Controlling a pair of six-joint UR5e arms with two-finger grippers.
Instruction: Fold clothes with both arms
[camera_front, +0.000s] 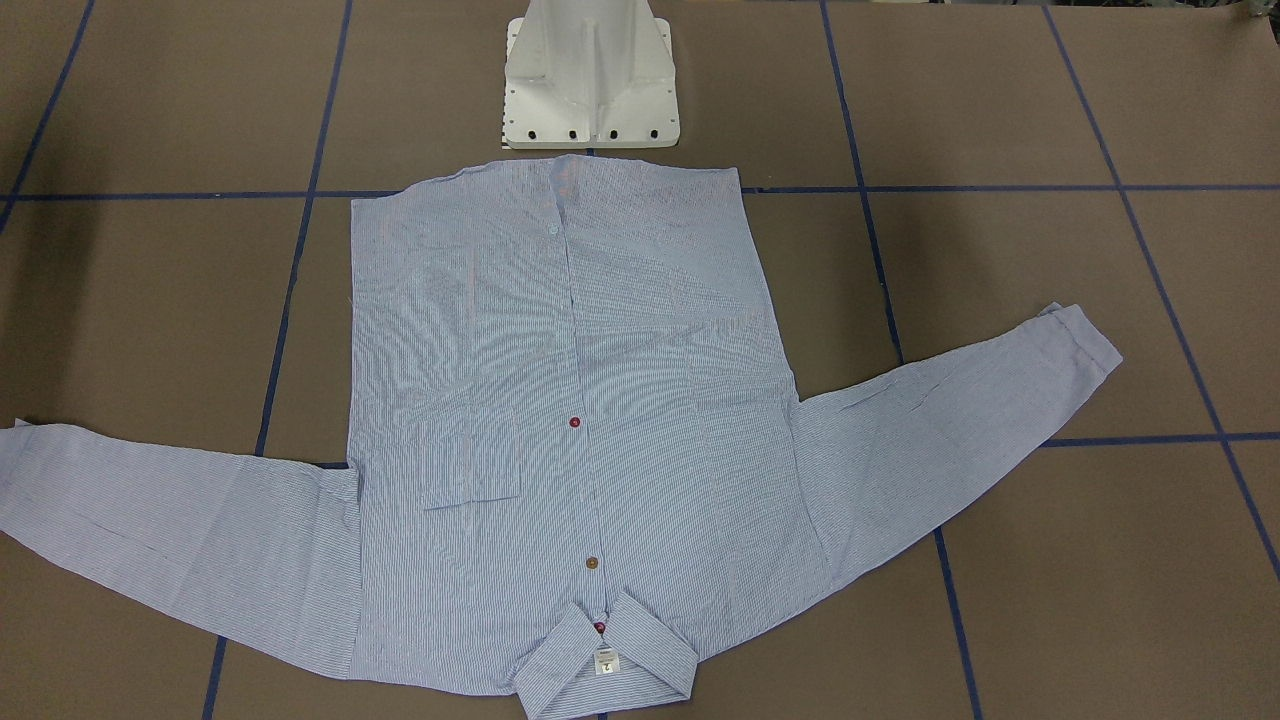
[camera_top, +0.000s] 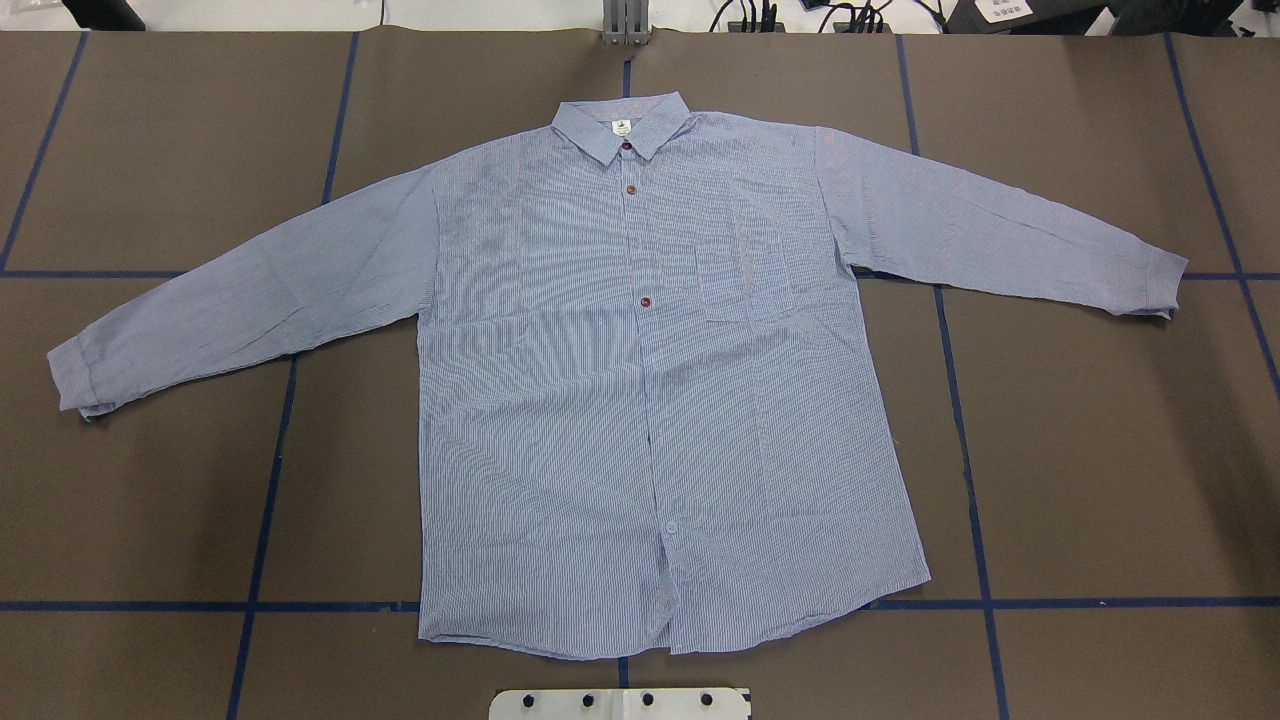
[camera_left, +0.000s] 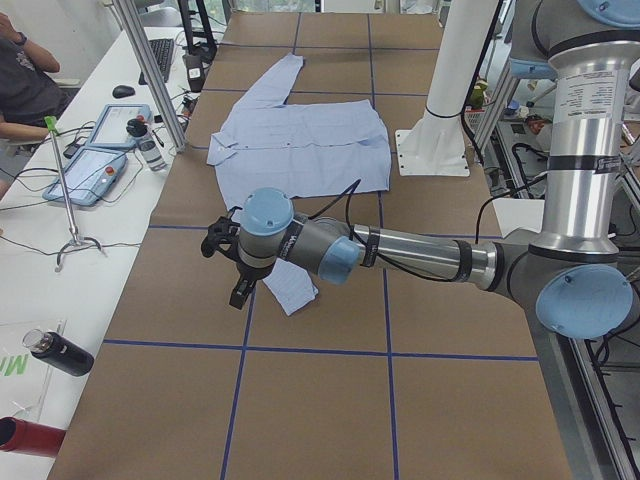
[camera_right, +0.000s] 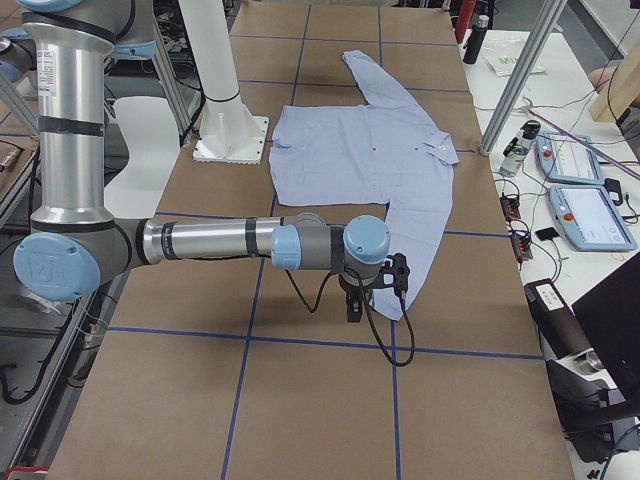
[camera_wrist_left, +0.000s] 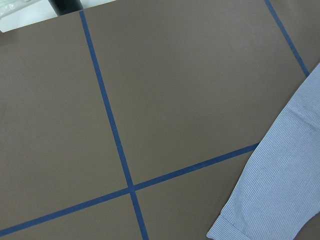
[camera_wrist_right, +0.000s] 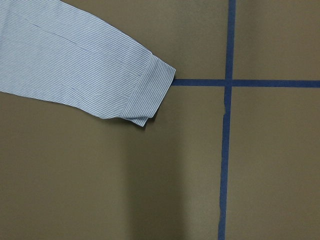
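Blue-striped shirt (camera_top: 640, 400) lies flat; cannot tell whether left fingers (camera_left: 240, 293) gape; right fingers (camera_right: 352, 303) gape.

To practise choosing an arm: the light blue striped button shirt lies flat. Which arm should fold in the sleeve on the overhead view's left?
Left. The left gripper hangs near that sleeve's cuff; the right arm hangs by the shirt's other cuff.

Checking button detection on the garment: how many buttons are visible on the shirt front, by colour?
On the light blue, white-striped long-sleeved shirt, overhead view:
Red round buttons: 2
Brown round button: 1
Pale round button near the hem: 1
Total: 4
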